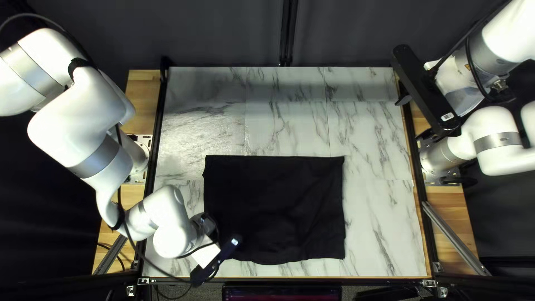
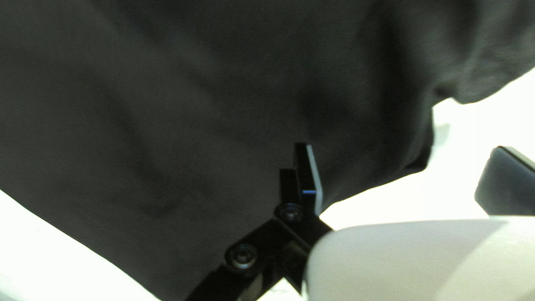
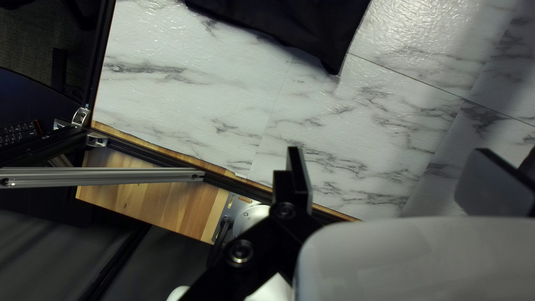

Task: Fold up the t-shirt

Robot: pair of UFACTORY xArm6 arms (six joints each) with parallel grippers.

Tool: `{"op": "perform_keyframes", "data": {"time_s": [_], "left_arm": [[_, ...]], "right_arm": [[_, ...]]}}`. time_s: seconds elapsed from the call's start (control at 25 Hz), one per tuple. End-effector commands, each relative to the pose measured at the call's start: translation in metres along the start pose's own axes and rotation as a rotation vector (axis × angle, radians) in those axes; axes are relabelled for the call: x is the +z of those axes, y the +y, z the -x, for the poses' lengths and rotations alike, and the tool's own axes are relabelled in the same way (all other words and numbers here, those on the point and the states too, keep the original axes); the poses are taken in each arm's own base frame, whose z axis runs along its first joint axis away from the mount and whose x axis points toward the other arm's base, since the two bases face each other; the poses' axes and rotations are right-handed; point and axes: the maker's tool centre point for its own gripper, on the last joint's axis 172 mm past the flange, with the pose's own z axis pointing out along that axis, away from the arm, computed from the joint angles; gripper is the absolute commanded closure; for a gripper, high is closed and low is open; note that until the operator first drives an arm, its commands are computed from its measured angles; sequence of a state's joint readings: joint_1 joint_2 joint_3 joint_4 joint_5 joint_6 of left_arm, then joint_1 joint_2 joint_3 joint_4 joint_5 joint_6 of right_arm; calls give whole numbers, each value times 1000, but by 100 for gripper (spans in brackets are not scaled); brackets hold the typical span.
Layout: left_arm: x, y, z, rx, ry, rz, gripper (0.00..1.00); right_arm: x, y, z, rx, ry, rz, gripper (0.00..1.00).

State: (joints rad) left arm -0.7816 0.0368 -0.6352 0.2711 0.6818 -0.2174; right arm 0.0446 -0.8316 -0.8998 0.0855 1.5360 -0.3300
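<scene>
The t-shirt (image 1: 273, 206) is spread in a roughly rectangular black shape on the marble-patterned table (image 1: 384, 234), nearer to its near edge than to its far one. Its far edge is laid nearly straight, while its near edge is bowed slightly outward, and a small point of cloth is jutted out at the far left corner. Soft wrinkles are seen in the left wrist view. The near left corner is covered in the top left view by the left gripper (image 1: 219, 259), which is held low there. In the left wrist view, its fingers (image 2: 305, 175) are spread wide, with nothing gripped; black cloth is seen behind one, pale table behind the other. Whether the cloth is touched cannot be told. The right gripper (image 1: 413, 117) is held by the table's right edge, well apart from the t-shirt; its fingers (image 3: 300, 173) are likewise parted wide, with nothing pinched between them. Ahead of it, a pointed corner of the t-shirt is seen in the right wrist view. The table is backed by a dark curtain (image 1: 223, 33), and a metal strut (image 1: 454, 237) is set by its right edge.
</scene>
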Motion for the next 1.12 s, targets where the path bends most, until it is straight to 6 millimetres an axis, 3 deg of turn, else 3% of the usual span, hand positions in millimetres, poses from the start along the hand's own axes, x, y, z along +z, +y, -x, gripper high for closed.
{"op": "perform_keyframes", "data": {"time_s": [0.04,0.24,0.48,1.12], "left_arm": [[0,0,0,16,-1,-5,0],[3,3,1,19,37,-31,0],[-10,-1,-11,250,63,-70,0],[-9,0,-2,352,-6,-76,0]], "right_arm": [[0,0,0,0,0,0,0],[0,0,0,0,0,0,0],[0,0,0,0,0,0,0],[0,0,0,0,0,0,0]]}}
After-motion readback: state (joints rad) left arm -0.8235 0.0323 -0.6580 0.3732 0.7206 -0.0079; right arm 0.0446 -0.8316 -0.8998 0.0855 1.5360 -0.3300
